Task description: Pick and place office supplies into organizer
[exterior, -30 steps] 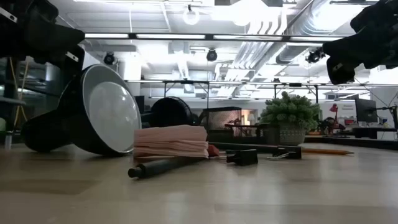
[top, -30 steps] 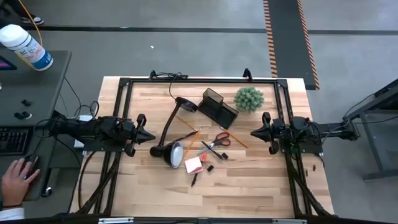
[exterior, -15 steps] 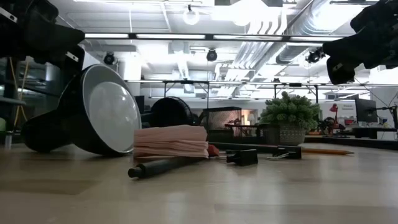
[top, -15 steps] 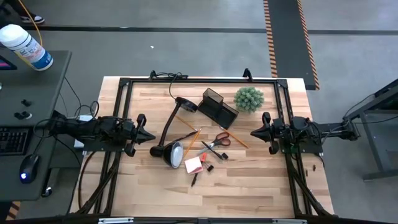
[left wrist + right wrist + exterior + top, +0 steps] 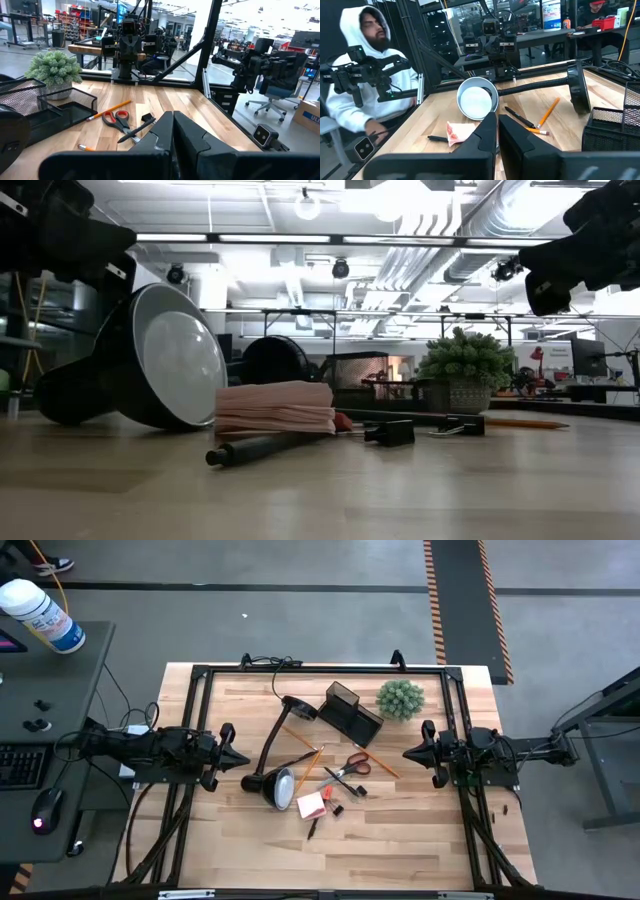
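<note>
The office supplies lie loose mid-table: orange-handled scissors [image 5: 350, 768], pencils [image 5: 305, 761], a pink sticky-note pad [image 5: 312, 804], a black pen [image 5: 312, 828] and small black binder clips [image 5: 334, 802]. The dark mesh organizer [image 5: 350, 712] stands upright behind them, toward the far edge. My left gripper [image 5: 240, 757] hovers shut and level at the table's left side. My right gripper [image 5: 408, 752] hovers shut and level at the right side. Both point inward at the pile and hold nothing. In the left wrist view the scissors [image 5: 116, 120] lie ahead of the shut fingers.
A black desk lamp lies tipped over, its base [image 5: 298, 708] near the organizer and its head [image 5: 280, 785] resting left of the sticky pad. A green spiky plant [image 5: 400, 698] stands right of the organizer. A person in a white hoodie [image 5: 365, 75] sits beyond the table's left side.
Both arms have kept still and nothing on the table has moved. A person's hand that rested on the mouse, off the table's left side, has drawn away out of view.
</note>
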Available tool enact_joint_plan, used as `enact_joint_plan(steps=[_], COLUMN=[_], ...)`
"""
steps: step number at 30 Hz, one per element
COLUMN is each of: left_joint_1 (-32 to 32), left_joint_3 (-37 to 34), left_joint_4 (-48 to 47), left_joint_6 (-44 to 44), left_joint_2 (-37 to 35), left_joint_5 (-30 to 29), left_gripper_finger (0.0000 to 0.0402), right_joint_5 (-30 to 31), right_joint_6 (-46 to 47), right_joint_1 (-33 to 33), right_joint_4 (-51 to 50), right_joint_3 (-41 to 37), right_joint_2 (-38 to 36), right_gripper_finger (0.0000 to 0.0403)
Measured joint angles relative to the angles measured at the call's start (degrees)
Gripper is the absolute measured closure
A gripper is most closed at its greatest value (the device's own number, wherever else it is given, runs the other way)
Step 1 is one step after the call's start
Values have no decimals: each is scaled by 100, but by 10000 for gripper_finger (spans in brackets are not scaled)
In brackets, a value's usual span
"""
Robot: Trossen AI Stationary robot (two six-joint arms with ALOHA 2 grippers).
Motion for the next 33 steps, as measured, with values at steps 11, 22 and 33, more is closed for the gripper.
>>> enact_joint_plan(steps=[11, 22, 33], left_joint_1=[-1, -1, -1], left_joint_3=[1, 0, 0], left_joint_4=[1, -1, -1], left_joint_6=[2, 2, 1], left_joint_2=[0, -2, 0], left_joint_5=[0, 0, -1], left_gripper_finger=[401, 401, 401], right_joint_5=[-1, 1, 0], right_joint_6=[0, 0, 0], right_joint_1=[-1, 1, 1], right_joint_4=[1, -2, -1], right_joint_3=[0, 0, 0], right_joint_2=[-1, 1, 0], right_gripper_finger=[399, 398, 400])
